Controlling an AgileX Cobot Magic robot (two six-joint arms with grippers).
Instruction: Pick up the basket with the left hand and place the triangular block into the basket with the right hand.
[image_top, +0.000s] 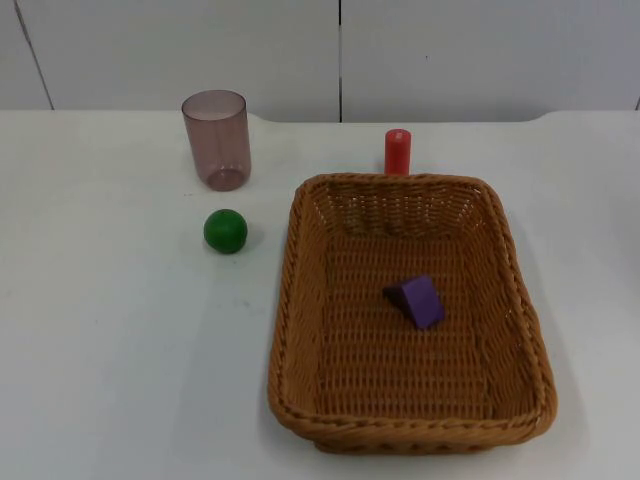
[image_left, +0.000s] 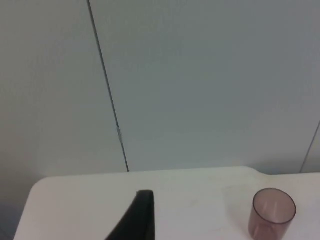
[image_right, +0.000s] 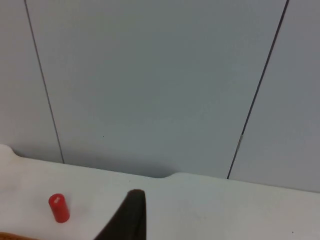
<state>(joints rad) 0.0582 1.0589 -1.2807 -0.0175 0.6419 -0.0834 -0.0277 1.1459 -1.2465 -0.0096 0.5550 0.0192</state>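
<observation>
The basket (image_top: 300, 330) sits on my table (image_top: 100, 350), the purple triangular block (image_top: 417, 300) lying inside it. Beyond stand a cup (image_top: 216, 138), green ball (image_top: 225, 231) and red cylinder (image_top: 398, 151). My grippers' openness, I cannot tell.

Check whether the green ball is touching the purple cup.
Apart. In the top view the green ball sits in front of the purple cup, with a strip of bare white table between them.
</observation>
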